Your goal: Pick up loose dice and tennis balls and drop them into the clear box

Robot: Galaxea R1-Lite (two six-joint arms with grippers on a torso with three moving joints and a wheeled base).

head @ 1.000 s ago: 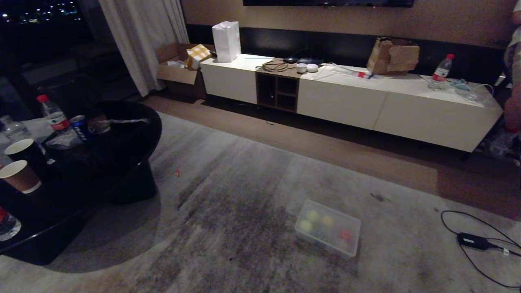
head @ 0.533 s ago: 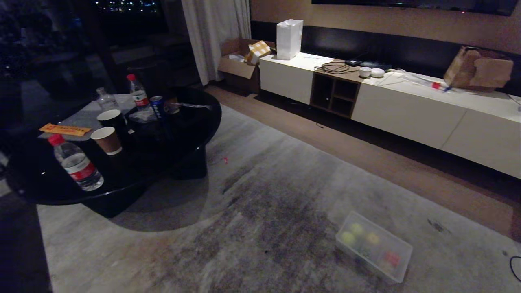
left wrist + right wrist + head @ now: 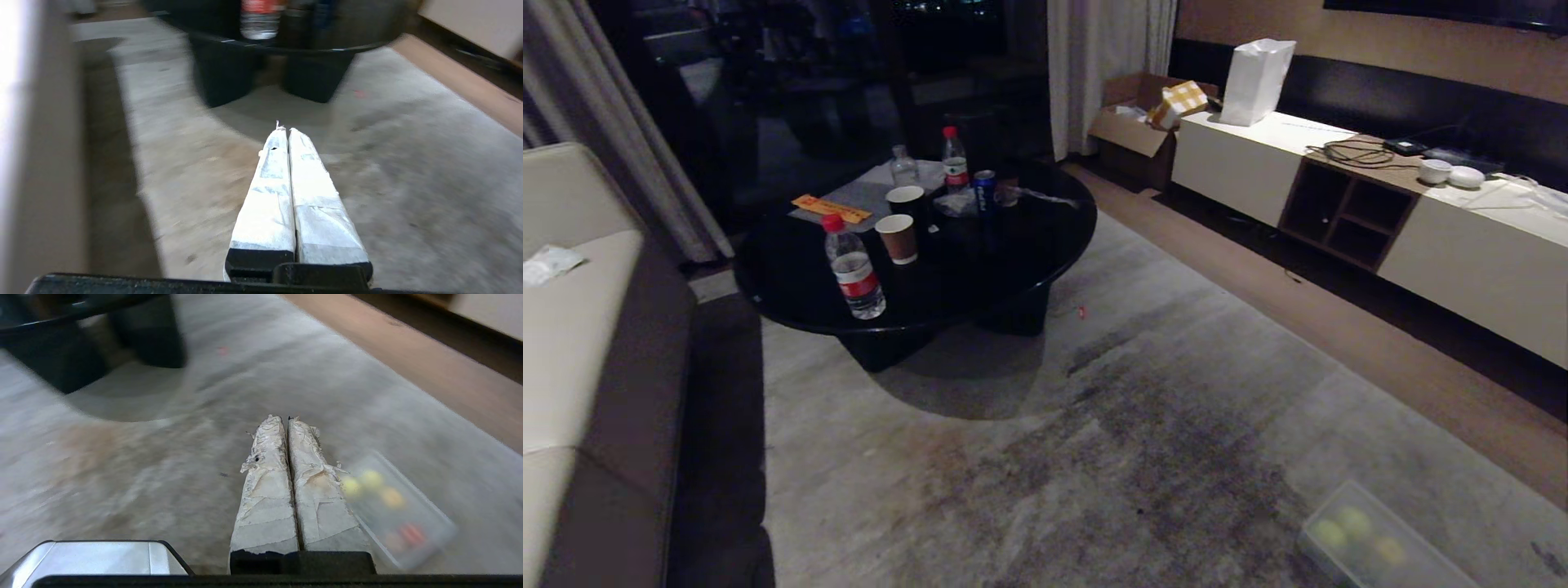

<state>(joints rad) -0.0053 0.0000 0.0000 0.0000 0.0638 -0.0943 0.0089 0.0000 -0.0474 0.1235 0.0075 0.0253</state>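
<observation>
The clear box (image 3: 1308,545) sits on the rug at the lower right corner of the head view, partly cut off by the picture's edge. Two tennis balls (image 3: 1327,533) lie inside it beside a yellow die (image 3: 1388,551). In the right wrist view the clear box (image 3: 425,502) lies just beside my right gripper (image 3: 284,418), holding the tennis balls (image 3: 350,486), a yellow die (image 3: 393,497) and a red die (image 3: 410,533), all blurred. The right gripper is shut and empty, hanging above the rug. My left gripper (image 3: 286,130) is also shut and empty above the rug.
A black round coffee table (image 3: 1013,245) with bottles, cups and a can stands ahead to the left. A sofa (image 3: 580,327) fills the left edge. A long white low cabinet (image 3: 1462,253) runs along the right wall. A small red scrap (image 3: 1081,312) lies on the rug.
The whole head view has swung left: the clear box slid toward the lower right corner, and the coffee table shifted toward the centre and then the sofa came into view. Nothing in the scene moved.
</observation>
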